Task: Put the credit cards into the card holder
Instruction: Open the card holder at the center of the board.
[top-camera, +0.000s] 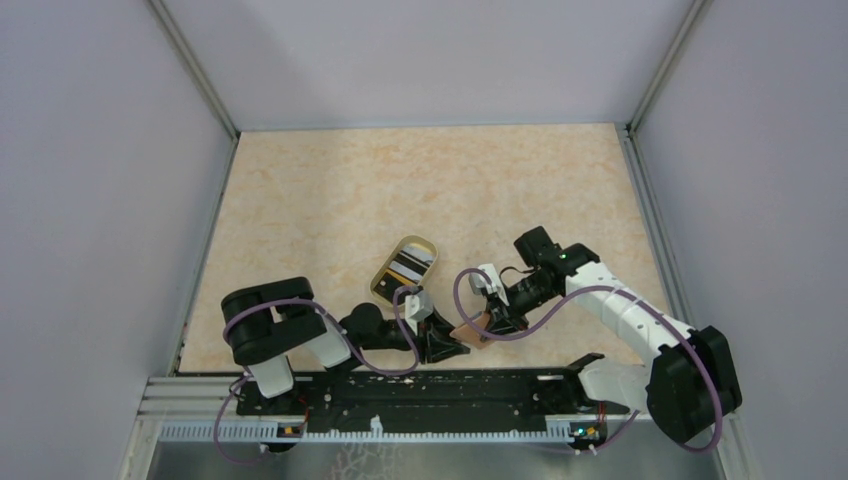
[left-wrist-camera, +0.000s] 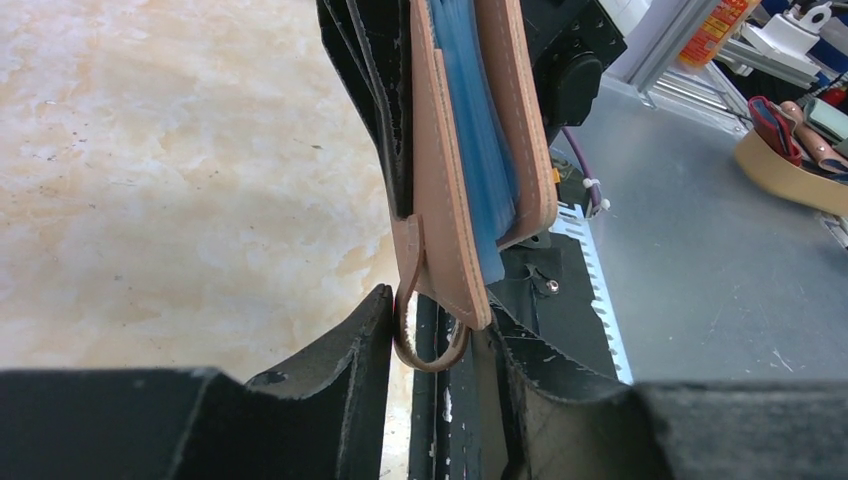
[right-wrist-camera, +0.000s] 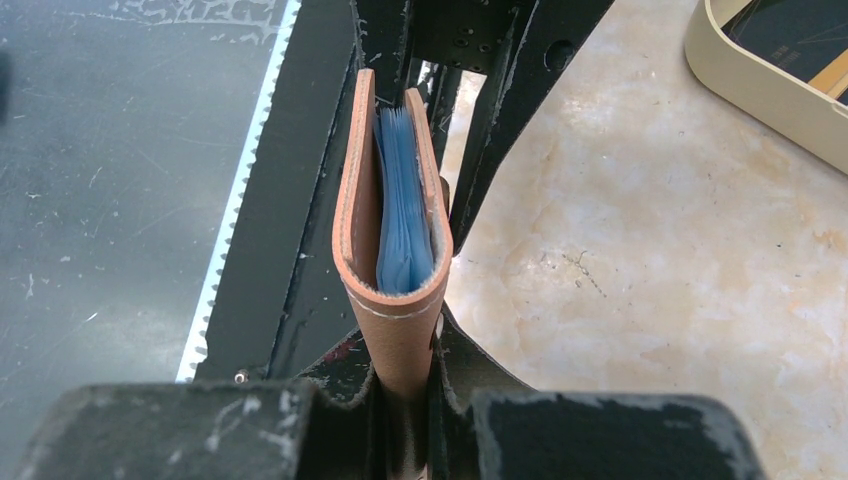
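The reddish-brown card holder (top-camera: 468, 331) hangs between my two grippers above the table's near edge. My right gripper (top-camera: 492, 320) is shut on its folded spine (right-wrist-camera: 400, 340). Its light blue inside (right-wrist-camera: 402, 200) shows between the flaps. My left gripper (top-camera: 447, 345) is closing on the opposite end, with its fingers against the loop tab (left-wrist-camera: 430, 345) and the corner of one flap (left-wrist-camera: 440, 180). The credit cards (top-camera: 408, 265), black and white with a yellowish stripe, lie in the oval dish. One dark card also shows in the right wrist view (right-wrist-camera: 790, 30).
The tan-rimmed oval dish (top-camera: 383, 283) stands on the marble tabletop just beyond the left gripper, and its rim shows in the right wrist view (right-wrist-camera: 760, 90). The black base rail (top-camera: 440, 390) runs under the grippers. Grey walls enclose the table.
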